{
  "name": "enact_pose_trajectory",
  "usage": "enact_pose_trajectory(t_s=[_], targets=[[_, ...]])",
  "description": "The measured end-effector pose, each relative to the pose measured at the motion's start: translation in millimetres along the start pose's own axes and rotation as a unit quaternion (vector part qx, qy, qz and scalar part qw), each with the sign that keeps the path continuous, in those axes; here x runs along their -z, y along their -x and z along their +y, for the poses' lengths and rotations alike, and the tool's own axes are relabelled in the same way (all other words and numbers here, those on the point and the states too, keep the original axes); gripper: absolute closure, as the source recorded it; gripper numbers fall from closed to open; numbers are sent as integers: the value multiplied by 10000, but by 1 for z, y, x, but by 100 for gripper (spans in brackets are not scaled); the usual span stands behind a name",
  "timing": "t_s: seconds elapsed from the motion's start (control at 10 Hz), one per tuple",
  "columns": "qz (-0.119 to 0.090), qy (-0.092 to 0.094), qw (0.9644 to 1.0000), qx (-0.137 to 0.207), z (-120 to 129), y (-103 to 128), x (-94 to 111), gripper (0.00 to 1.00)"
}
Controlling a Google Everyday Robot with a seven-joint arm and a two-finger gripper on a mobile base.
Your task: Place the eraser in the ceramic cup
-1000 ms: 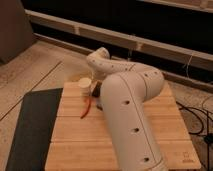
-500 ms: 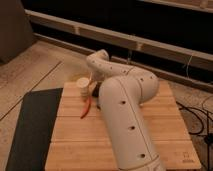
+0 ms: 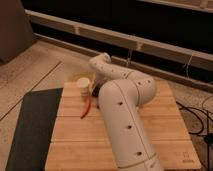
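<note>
Looking down along a thick white arm (image 3: 122, 117), stretched from the near edge across a wooden table (image 3: 165, 145) made of light planks. Bent at the far end, with the last link pointing down toward the left side of the table. Can place the gripper (image 3: 93, 90) only roughly: low at the end of that link, just beside the right side of the ceramic cup (image 3: 83, 85), mostly hidden behind the arm itself. Cannot tell how wide or how narrow it stands, and cannot tell whether holding anything.

Ceramic cup standing upright near the far left corner of the table, cream coloured, round mouth facing up. Inside of the cup not readable from this angle. Cannot make out the eraser with certainty; perhaps the small dark patch between the cup and the arm, at the place of the gripper.

Just in front of the cup, lying on the planks, a thin red curved thing (image 3: 86, 108), close against the left side of the arm. Left of the table, a dark mat (image 3: 32, 125) on the speckled floor (image 3: 35, 65), with its long edge along the table edge. At the right, black cables (image 3: 200, 112) on the floor, well apart from the cup. Behind everything, a dark wall with pale rails (image 3: 150, 42) running across.
</note>
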Motion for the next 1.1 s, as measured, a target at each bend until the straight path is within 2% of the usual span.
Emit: enact_pose_trajectory(t_s=[0.1, 0.2, 0.4, 0.6, 0.7, 0.9, 1.1], targets=[[-62, -57, 10000, 26, -2, 4, 1, 63], [-184, -131, 9997, 99, 0, 10, 5, 78], [-346, -200, 9990, 178, 5, 17, 12, 96], [-632, -239, 9975, 199, 7, 32, 30, 100], [-860, -313, 9955, 248, 8, 43, 46, 100], [-1319, -458, 9896, 341, 7, 63, 82, 100], [-1777, -513, 9817, 462, 13, 78, 122, 100]])
